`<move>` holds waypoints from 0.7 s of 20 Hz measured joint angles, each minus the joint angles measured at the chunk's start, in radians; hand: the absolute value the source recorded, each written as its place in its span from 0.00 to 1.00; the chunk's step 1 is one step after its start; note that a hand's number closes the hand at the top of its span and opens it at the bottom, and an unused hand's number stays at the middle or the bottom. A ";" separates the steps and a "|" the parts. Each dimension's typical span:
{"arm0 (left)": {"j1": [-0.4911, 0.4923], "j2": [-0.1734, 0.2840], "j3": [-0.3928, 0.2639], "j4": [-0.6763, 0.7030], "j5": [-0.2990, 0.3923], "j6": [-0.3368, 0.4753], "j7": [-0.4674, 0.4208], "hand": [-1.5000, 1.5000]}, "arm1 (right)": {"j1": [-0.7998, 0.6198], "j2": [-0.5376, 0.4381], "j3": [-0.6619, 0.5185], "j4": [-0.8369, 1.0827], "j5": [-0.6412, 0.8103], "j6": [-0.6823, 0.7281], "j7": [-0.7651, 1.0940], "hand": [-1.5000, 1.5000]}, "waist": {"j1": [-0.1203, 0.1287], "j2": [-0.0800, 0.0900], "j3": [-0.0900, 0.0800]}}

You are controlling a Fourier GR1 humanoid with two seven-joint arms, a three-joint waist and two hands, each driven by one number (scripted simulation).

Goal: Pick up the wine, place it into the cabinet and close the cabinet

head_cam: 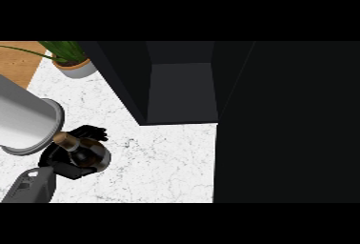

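- Left hand (pixel 70 162), at about eight o'clock in the head view, is curled around the wine bottle (pixel 83 151); black fingers show above the bottle near twelve o'clock of it and more of the hand wraps below and to its left.
- Its grey forearm (pixel 32 187) comes in from the lower left edge, at seven o'clock.
- Wine bottle is seen nearly from above: a brownish cork-coloured top points toward ten o'clock, with the dark round body below it. It sits over the white marble counter (pixel 155 162); whether it touches the counter I cannot tell.
- Cabinet (pixel 179 81) is at twelve o'clock, dark, with its grey inside open to view; the bottle is well apart from it, down at its seven o'clock.
- Cabinet door (pixel 288 124) fills the three o'clock side as a broad black panel, swung open.
- Large grey cylinder (pixel 25 121) lies at nine o'clock, its round end just beside the bottle's top.
- Potted plant (pixel 70 59) stands at eleven o'clock, near the cabinet's left side.
- Right hand shows nowhere.
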 measured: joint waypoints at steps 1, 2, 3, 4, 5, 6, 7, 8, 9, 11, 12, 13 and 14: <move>0.001 0.000 -0.005 -0.002 0.006 -0.002 0.000 1.00 | 0.000 0.001 0.002 0.001 0.004 0.000 -0.001 0.00 | 0.001 0.000 0.000; 0.000 0.000 -0.011 -0.003 0.009 -0.002 -0.001 1.00 | -0.002 0.001 0.002 0.007 0.008 0.000 -0.003 0.00 | 0.002 0.000 0.000; 0.001 0.004 -0.015 -0.003 0.015 -0.003 -0.005 1.00 | 0.001 0.003 0.003 0.006 0.010 0.000 -0.005 0.00 | 0.002 0.000 -0.001; -0.001 0.002 -0.022 -0.003 0.016 0.000 -0.006 1.00 | 0.005 0.004 0.006 0.005 0.013 0.000 -0.007 0.00 | 0.001 0.000 -0.001; -0.001 0.002 -0.027 -0.004 0.018 0.002 -0.010 1.00 | 0.011 0.002 0.002 0.004 0.009 0.004 -0.010 0.00 | 0.000 -0.001 -0.001; 0.001 0.000 -0.036 -0.010 0.019 0.005 -0.016 1.00 | 0.014 0.002 0.000 0.004 0.005 0.007 -0.013 0.00 | 0.000 -0.001 -0.001; 0.003 -0.005 -0.045 -0.017 0.019 0.009 -0.025 1.00 | 0.008 0.001 -0.005 0.007 0.003 0.005 -0.011 0.00 | 0.001 -0.001 -0.001; 0.002 -0.004 -0.051 -0.018 0.023 0.011 -0.029 1.00 | 0.008 0.001 -0.003 0.002 0.003 0.002 -0.005 0.00 | 0.001 -0.001 -0.001; -0.002 -0.003 -0.057 -0.016 0.025 0.013 -0.031 1.00 | 0.007 0.000 -0.004 0.003 0.001 0.004 -0.006 0.00 | -0.001 0.000 -0.002; -0.007 -0.002 -0.070 -0.016 0.028 0.016 -0.034 1.00 | 0.007 -0.006 -0.011 0.010 0.002 0.011 -0.012 0.00 | -0.001 0.000 -0.002; -0.007 -0.002 -0.076 -0.016 0.030 0.018 -0.039 1.00 | 0.008 -0.005 -0.014 0.014 0.002 0.012 -0.018 0.00 | 0.000 0.000 -0.002; -0.006 -0.005 -0.084 -0.019 0.031 0.022 -0.045 1.00 | 0.002 -0.008 -0.019 0.020 0.002 0.012 -0.019 0.00 | 0.001 0.000 -0.001; -0.010 -0.006 -0.087 -0.015 0.036 0.024 -0.043 1.00 | 0.001 -0.009 -0.024 0.028 0.000 0.014 -0.024 0.00 | 0.001 0.001 -0.001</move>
